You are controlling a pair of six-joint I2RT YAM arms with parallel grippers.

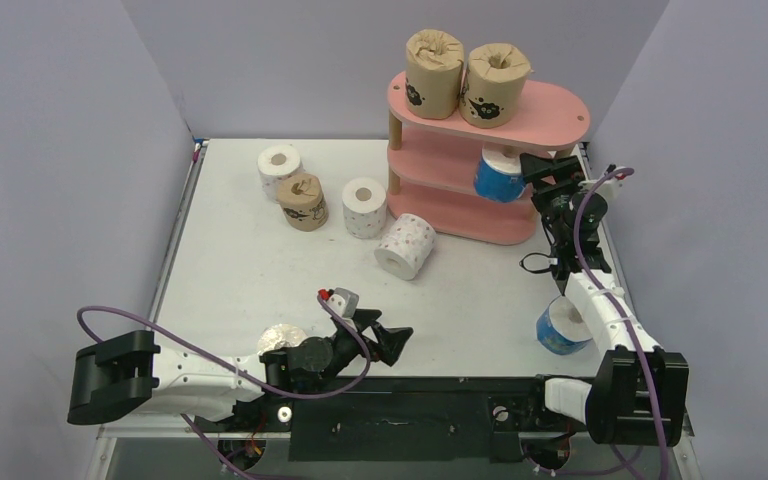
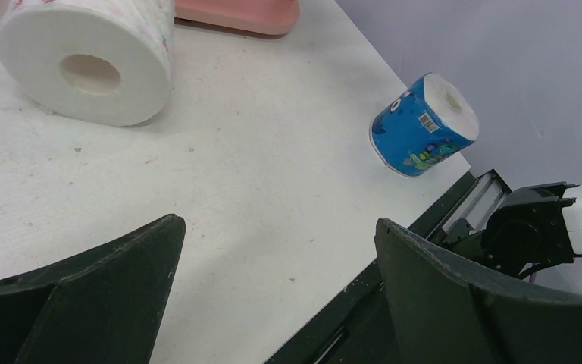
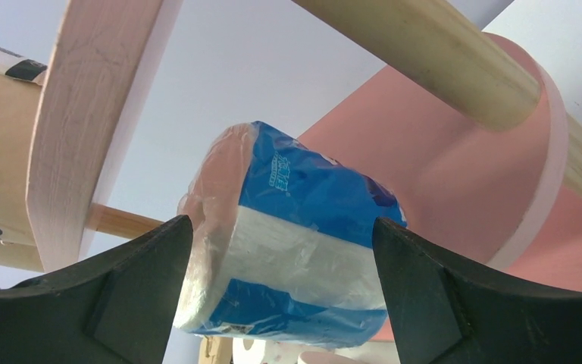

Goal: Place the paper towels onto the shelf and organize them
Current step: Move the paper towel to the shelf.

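Observation:
The pink shelf (image 1: 550, 115) stands at the back right, with two brown paper towels (image 1: 434, 60) (image 1: 495, 84) upright on its top board. My right gripper (image 1: 526, 172) is shut on a blue roll (image 1: 500, 176), holding it tilted at the right end of the middle board. In the right wrist view the fingers (image 3: 148, 265) press both ends of that roll (image 3: 303, 235), under a wooden post (image 3: 439, 53). My left gripper (image 1: 398, 338) hangs open and empty near the front edge, jaws wide apart in the left wrist view (image 2: 280, 221). A second blue roll (image 2: 424, 125) lies ahead of it.
On the table stand two white rolls (image 1: 280, 168) (image 1: 364, 207) and a brown one (image 1: 303, 201). A third white roll (image 1: 406, 245) lies on its side. The second blue roll (image 1: 563, 327) sits at the right front edge beside the right arm. Another roll (image 1: 282, 338) is half hidden by the left arm.

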